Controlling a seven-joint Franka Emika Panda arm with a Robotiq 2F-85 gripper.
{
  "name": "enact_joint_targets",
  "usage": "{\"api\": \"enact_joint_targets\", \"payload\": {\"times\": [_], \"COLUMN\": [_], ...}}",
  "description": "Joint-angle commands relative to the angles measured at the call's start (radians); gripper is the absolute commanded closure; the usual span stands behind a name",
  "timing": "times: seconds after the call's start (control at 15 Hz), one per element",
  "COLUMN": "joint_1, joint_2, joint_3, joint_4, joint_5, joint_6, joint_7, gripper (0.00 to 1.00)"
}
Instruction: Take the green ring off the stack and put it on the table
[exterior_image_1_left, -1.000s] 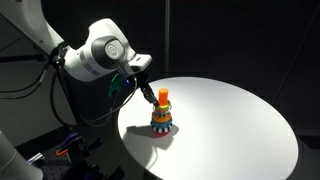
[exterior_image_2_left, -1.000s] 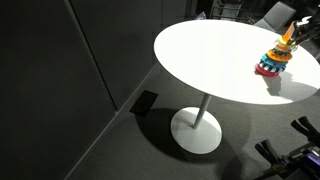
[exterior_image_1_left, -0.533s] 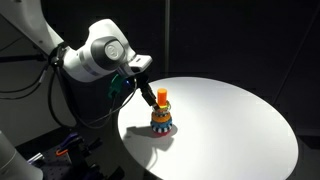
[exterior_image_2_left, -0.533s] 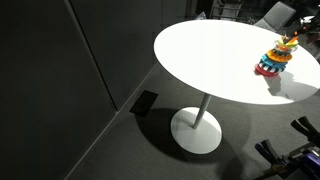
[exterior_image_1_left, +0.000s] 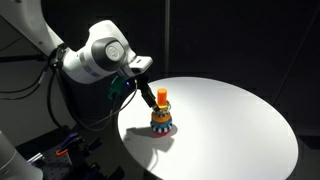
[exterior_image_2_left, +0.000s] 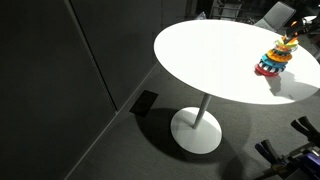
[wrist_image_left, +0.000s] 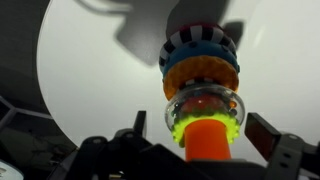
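The stack (wrist_image_left: 200, 75) stands near the edge of the round white table (wrist_image_left: 90, 60). From above it shows a striped base ring, an orange ring and a clear bead-filled ring. The green ring (wrist_image_left: 178, 126) sits on top of these, around the orange peg (wrist_image_left: 205, 140). My gripper (wrist_image_left: 203, 130) is open, with one dark finger on each side of the peg and the green ring and a gap to both. In both exterior views the stack (exterior_image_1_left: 163, 118) (exterior_image_2_left: 274, 58) rests on the table (exterior_image_1_left: 235, 120) (exterior_image_2_left: 205, 55), with the gripper (exterior_image_1_left: 155, 96) at its top.
The stack is close to the table's rim (exterior_image_1_left: 128, 128). The table stands on a single white pedestal foot (exterior_image_2_left: 196, 130) on a dark floor. Cables and equipment (exterior_image_1_left: 60, 152) lie below the arm. Dark panels stand on one side of the scene.
The jaws have spread apart from around the top of the stack. The arm and the stack have hardly moved.
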Motion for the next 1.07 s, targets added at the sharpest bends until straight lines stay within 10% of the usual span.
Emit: {"api": "enact_joint_targets", "payload": {"times": [0.0,1.0], "joint_1": [-0.014,-0.009], "joint_2": [0.024,0.119], "joint_3": [-0.004,-0.011], "joint_4": [0.015,0.108], "joint_5": [-0.049,-0.252], "joint_6": [0.026,0.057], "joint_7": [0.027,0.16], "gripper": [0.0,0.0]}}
